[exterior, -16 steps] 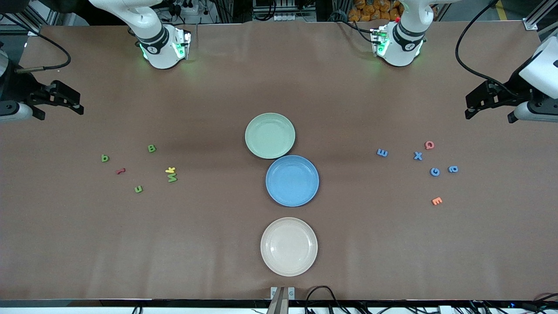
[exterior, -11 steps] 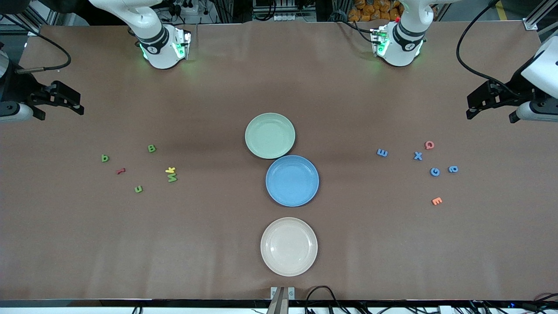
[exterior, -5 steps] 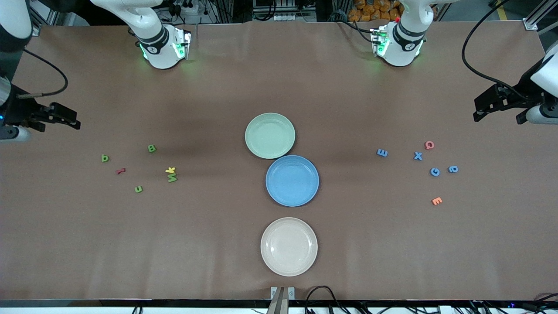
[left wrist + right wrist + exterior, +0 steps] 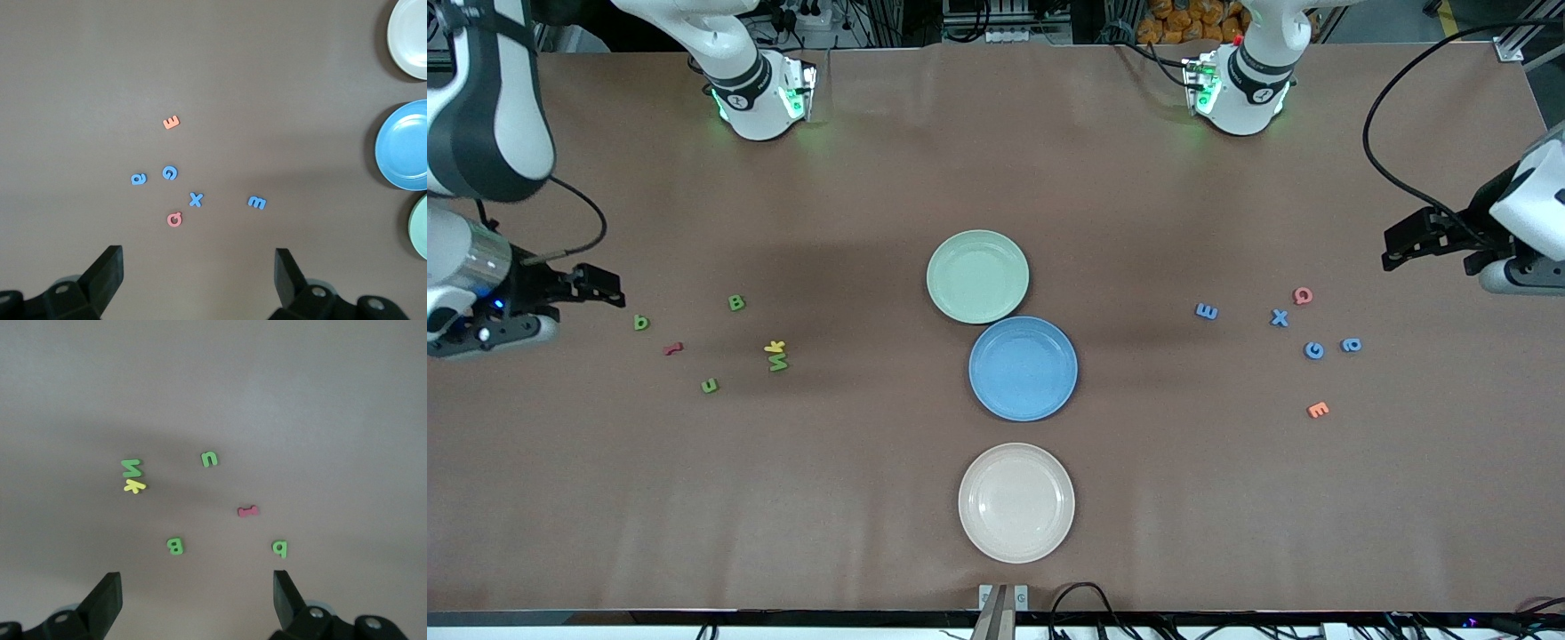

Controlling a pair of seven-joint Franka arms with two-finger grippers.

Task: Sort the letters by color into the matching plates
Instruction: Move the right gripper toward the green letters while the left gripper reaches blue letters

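**Op:** Since both grippers are up in the air w/ nothing in them, no sorting is done yet, I think. The right gripper [image 4: 609, 289] is over the table at the right arm's end, just beside the green p [image 4: 640, 322], fingers spread wide. The left gripper [image 4: 1392, 253] is over the left arm's end, near the pink letter [image 4: 1303, 295], fingers wide open too, holding nothing.

**Pal:** Where's the stuff?

**Op:** Four green letters sit at the right arm's end: p, B [image 4: 735, 302], a small one [image 4: 709, 385] and the M [image 4: 779, 362]. Four blue letters [image 4: 1279, 317] sit at the left arm's end. The green plate [image 4: 938, 293] and blue plate [image 4: 983, 391] are mid-table, rims touching or nearly so, both empty.

**Pal:** What could go bad?

**Op:** The yellow letter [image 4: 774, 346] touches the M, so a grab there could drag both (or flick one off). The pink letter is near the blue X, the red letter [image 4: 673, 348] near p; easy to nab the wrong one. A high drop might bounce a letter out, b/c the plates are shallow.

**Pal:** What do they look like?

**Op:** Letters are small, chunky, dull, prob. light. Plates are round, smooth, shiny. The white plate [image 4: 971, 533] isn't needed.
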